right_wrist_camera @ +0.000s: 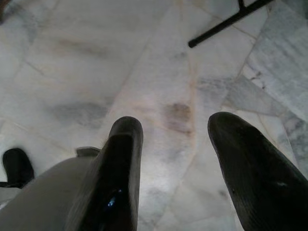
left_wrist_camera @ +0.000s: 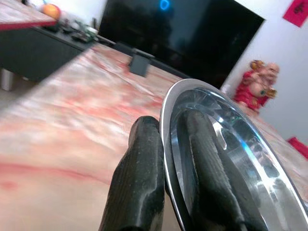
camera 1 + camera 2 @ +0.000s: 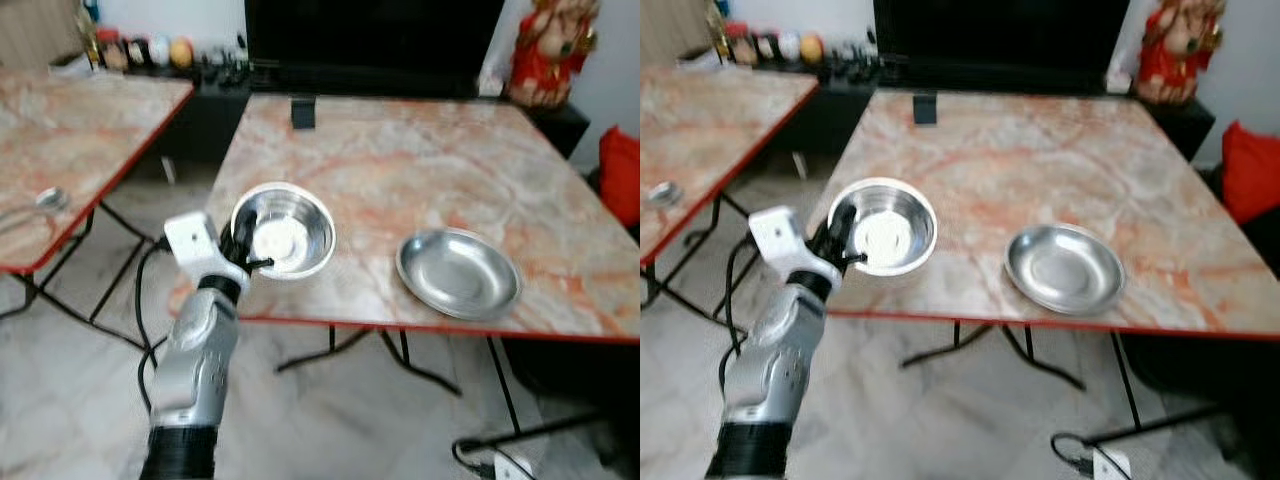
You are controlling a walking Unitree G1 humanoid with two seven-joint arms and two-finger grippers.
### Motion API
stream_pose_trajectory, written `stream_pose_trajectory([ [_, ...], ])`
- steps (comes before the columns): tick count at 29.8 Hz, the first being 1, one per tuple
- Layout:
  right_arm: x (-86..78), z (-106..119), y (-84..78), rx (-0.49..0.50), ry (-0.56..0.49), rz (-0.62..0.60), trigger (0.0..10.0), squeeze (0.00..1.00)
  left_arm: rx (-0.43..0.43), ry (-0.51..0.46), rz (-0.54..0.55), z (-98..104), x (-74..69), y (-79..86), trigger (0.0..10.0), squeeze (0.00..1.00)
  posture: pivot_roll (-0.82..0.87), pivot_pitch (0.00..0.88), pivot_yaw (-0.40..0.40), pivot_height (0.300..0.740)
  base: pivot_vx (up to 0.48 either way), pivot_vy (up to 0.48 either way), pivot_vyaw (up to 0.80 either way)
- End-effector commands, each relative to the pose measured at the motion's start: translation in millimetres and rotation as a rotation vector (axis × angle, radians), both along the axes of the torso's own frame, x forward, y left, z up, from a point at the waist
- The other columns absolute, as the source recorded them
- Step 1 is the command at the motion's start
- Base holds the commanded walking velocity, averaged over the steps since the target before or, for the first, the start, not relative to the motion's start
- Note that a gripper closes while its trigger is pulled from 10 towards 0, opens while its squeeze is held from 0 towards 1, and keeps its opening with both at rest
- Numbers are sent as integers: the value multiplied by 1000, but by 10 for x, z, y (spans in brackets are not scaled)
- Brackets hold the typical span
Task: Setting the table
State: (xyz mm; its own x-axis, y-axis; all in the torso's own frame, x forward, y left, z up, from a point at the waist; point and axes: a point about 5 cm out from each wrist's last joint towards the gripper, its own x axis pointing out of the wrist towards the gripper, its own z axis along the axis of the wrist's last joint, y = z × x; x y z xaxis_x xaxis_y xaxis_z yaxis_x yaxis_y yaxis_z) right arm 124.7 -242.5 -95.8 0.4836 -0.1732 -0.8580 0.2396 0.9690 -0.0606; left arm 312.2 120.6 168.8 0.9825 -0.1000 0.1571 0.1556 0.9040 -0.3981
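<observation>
Steel bowl is held above your counter's front left corner, left claw clamped on its near rim. Steel plate lies near the front edge. Your right claw hangs spread above the floor.

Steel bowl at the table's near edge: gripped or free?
Gripped. The left tool pinches the steel bowl by its rim, one finger inside, one outside.

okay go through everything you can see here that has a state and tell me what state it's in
Steel bowl: upright, held above the table near its front edge, rim pinched.
Left gripper: shut on the bowl's rim, one finger inside, one outside.
Steel plate: flat on the table, empty, untouched.
Right gripper: open, idle above the floor.
</observation>
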Motion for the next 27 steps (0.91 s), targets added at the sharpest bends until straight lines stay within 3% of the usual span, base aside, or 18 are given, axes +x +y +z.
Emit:
stream_pose_trajectory([
  [1,39,12,5,-1,-11,1,10000,0,13,-34,-3,70,-1,21,10000,0,107,0,-49,740,0,-311,0],
  [20,34,2,35,7,-13,-12,10000,0,47,-38,-40,85,19,-7,10000,0,97,0,-28,740,0,-306,0],
  [27,39,7,20,3,-12,-10,10000,0,118,-35,-71,71,30,15,10000,0,105,0,-39,740,0,-298,0],
])
